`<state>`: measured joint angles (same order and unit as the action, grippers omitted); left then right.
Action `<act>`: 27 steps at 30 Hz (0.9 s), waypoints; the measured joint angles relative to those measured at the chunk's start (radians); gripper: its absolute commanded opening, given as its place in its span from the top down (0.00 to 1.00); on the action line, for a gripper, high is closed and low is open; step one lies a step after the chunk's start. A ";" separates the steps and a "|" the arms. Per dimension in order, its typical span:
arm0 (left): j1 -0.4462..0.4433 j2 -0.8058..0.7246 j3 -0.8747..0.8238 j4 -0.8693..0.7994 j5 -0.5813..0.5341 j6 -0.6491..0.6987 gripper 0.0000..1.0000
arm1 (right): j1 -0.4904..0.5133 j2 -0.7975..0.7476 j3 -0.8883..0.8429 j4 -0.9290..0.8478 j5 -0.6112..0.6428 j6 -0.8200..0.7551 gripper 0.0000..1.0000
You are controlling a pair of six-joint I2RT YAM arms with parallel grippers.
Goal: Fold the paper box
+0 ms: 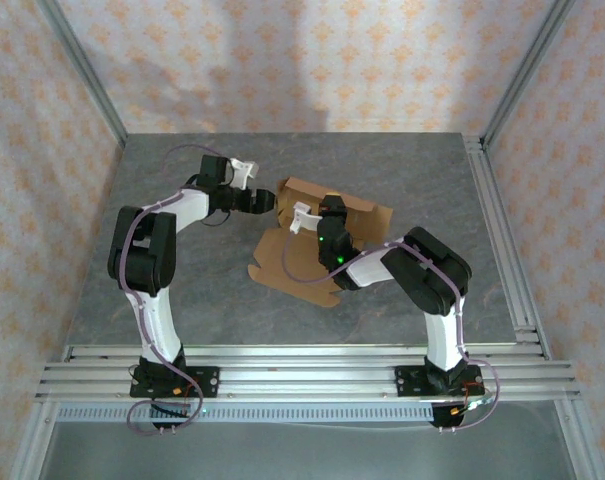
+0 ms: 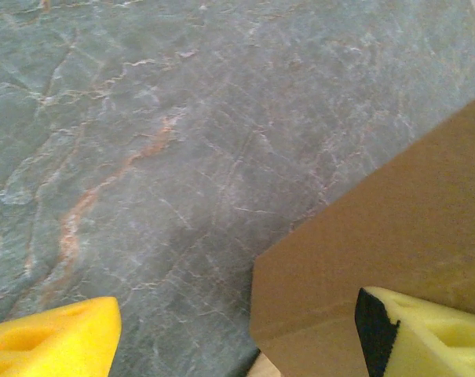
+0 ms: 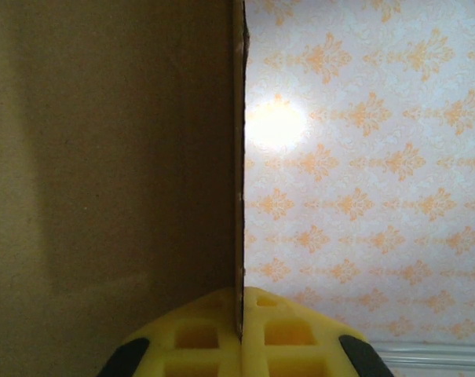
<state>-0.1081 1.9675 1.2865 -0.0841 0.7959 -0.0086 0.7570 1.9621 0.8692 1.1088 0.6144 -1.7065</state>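
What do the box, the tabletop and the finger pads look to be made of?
Tan-brown paper box: matte cardboard, with a raw cut edge showing. Grey veined tabletop: stone or stone-print laminate, cannot tell which. Yellow finger pads: probably flexible plastic or rubber, with moulded cells.

Both arms look alike from here: the left arm [image 1: 154,255] and the right arm [image 1: 432,275] are white tubular links joined by bulky black joint housings. A thin purplish cable [image 1: 132,300] runs along each one. It leads to black base plates [image 1: 172,380] with small orange spots, bolted to a silver rail [image 1: 302,372]. A green light [image 1: 338,262] glows on the right arm. The gripper fingers [image 3: 264,338] are bright yellow, moulded with square hollows and black patches.
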 measured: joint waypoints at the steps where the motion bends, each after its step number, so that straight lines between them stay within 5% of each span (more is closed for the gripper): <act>1: -0.003 -0.006 -0.003 0.000 0.006 0.007 0.20 | 0.000 0.000 0.000 0.000 0.000 0.000 1.00; 10: -0.010 -0.019 -0.030 0.034 0.043 0.018 0.22 | 0.000 0.000 0.000 -0.002 0.001 0.003 1.00; 13: -0.015 -0.019 -0.034 0.036 0.042 0.030 0.35 | 0.000 0.000 0.000 -0.004 0.001 0.003 1.00; 27: -0.049 -0.019 -0.044 0.044 0.041 0.071 0.36 | 0.000 0.000 0.000 -0.011 0.008 0.012 1.00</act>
<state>-0.1574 1.9480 1.2423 -0.0399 0.8368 0.0624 0.7567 1.9621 0.8696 1.0973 0.6228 -1.6943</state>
